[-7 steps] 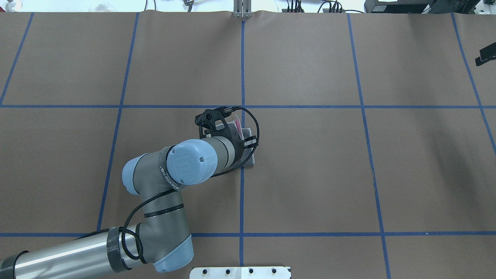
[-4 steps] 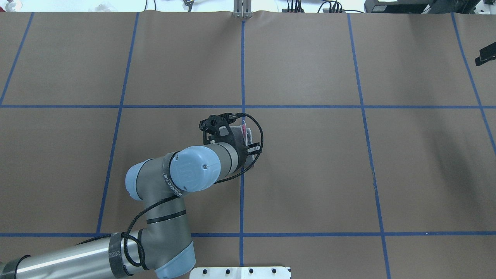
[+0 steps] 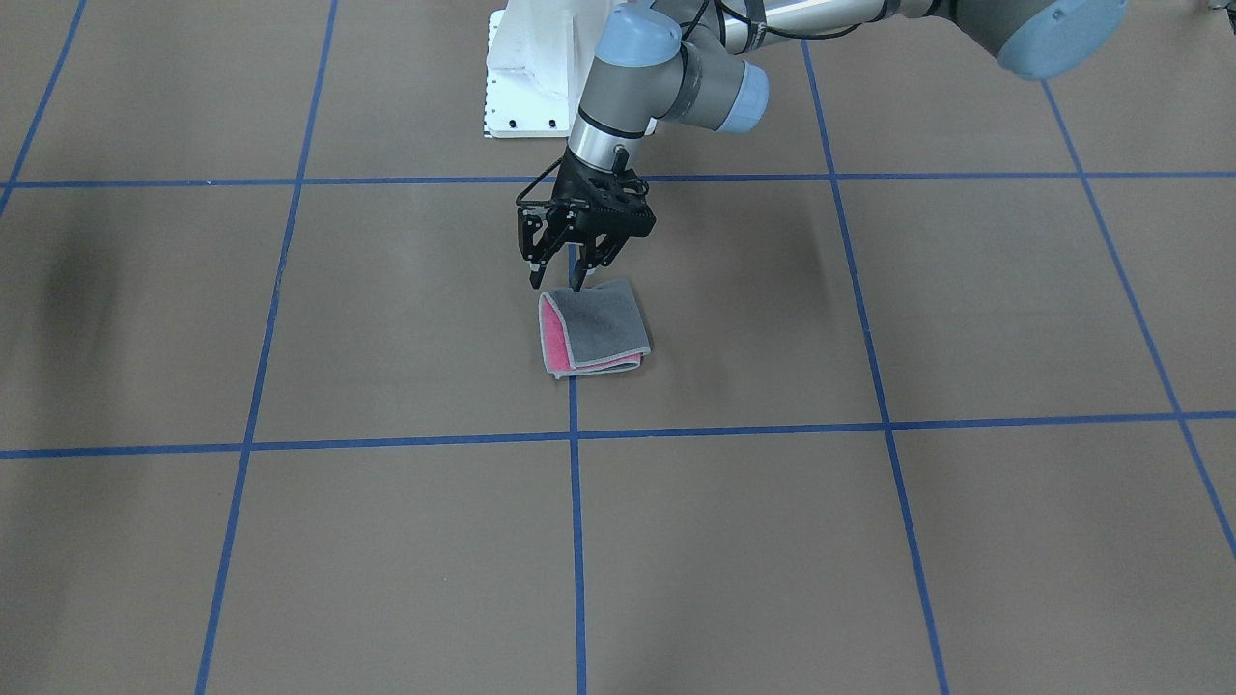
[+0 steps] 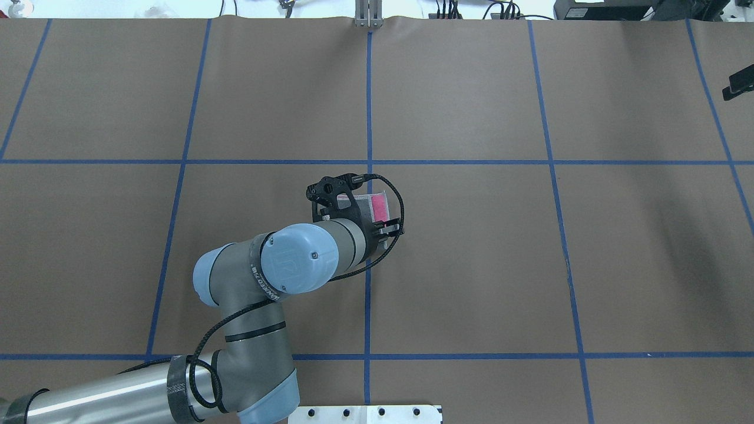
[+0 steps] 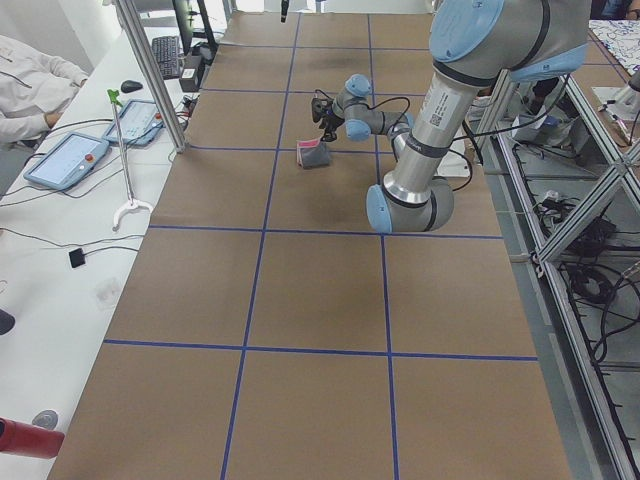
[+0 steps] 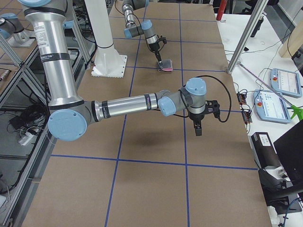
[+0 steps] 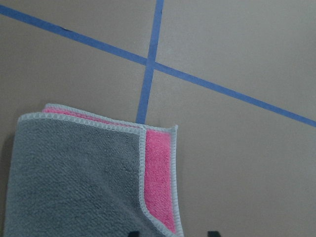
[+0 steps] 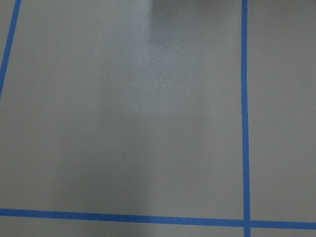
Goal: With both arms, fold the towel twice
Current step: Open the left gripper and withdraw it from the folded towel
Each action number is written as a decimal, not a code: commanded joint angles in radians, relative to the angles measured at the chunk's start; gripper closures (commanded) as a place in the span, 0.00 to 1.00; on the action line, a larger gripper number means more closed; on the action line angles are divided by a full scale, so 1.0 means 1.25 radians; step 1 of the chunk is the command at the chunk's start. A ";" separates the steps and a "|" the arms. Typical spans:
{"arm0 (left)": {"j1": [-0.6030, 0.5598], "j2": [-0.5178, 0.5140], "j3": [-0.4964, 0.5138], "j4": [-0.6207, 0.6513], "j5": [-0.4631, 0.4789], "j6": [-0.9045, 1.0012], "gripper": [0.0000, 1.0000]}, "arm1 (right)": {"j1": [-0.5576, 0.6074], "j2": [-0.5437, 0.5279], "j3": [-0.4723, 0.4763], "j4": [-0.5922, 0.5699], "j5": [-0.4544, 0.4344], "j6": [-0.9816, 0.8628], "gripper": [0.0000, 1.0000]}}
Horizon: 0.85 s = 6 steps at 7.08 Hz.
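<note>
Overhead: towel (image 4: 380,206) largely covered by the left arm (image 4: 300,259); only a pink patch shows. Left wrist view: towel cut off at bottom edge; of the left gripper (image 7: 172,234), only two fingertips (image 7: 212,233) enter at the bottom. Right gripper (image 6: 198,131): side view only, small, jaw setting indeterminable.

We log a small square terry-cloth towel (image 7: 74,182), pink and dark grey: looped matt pile. Brown table paper (image 4: 471,265): smooth, matt. Blue tape lines (image 4: 369,106): faint sheen, maybe. Left arm's silver tube (image 4: 106,394): brushed metal. Light-blue joint caps (image 4: 297,256): glossy.
</note>
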 commanded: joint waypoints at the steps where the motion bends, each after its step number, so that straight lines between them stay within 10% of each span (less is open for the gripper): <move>1: -0.015 -0.001 -0.034 0.010 -0.020 0.015 0.00 | 0.000 0.001 -0.002 -0.003 0.000 -0.001 0.00; 6: -0.274 0.140 -0.267 0.373 -0.279 0.484 0.00 | 0.102 -0.085 -0.038 -0.009 0.028 -0.170 0.00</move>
